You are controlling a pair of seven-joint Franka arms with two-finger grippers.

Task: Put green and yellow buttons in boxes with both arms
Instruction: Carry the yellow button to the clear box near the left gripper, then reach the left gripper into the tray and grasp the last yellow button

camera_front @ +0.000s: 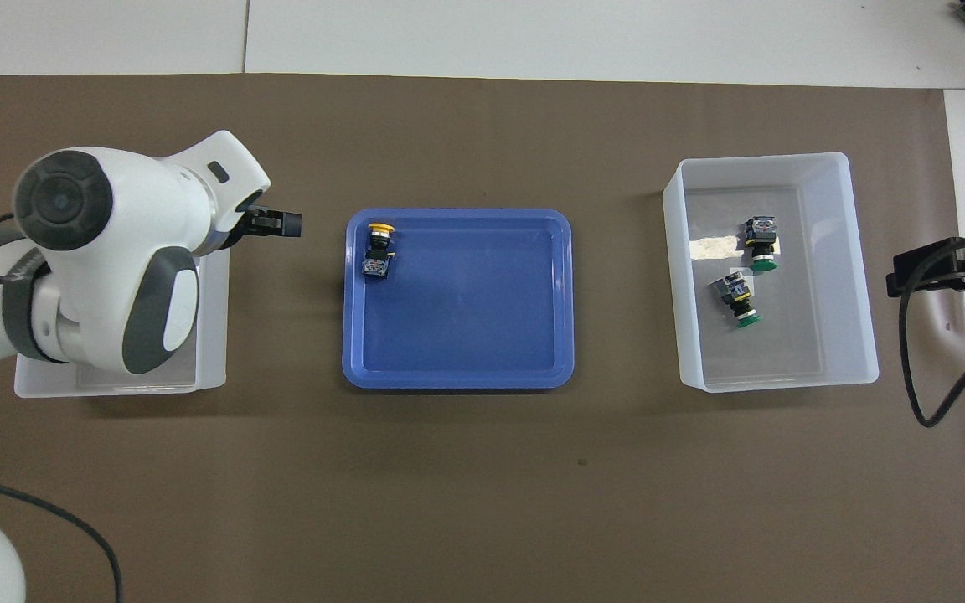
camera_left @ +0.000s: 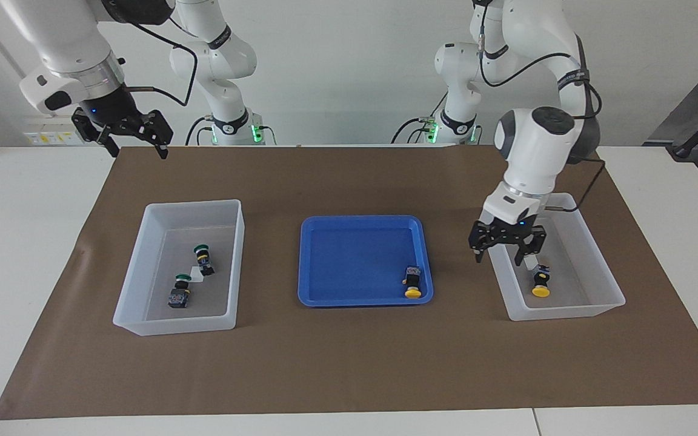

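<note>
Left gripper, fingers apart, moves above the gap between the tray and a clear box holding one yellow button; judging by this, the tray's last yellow button, beside it, comes next.

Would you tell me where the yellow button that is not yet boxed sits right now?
The unboxed yellow button lies in the blue tray at the table's middle, in the tray's corner toward the left arm's end, on the edge farther from the robots.
</note>
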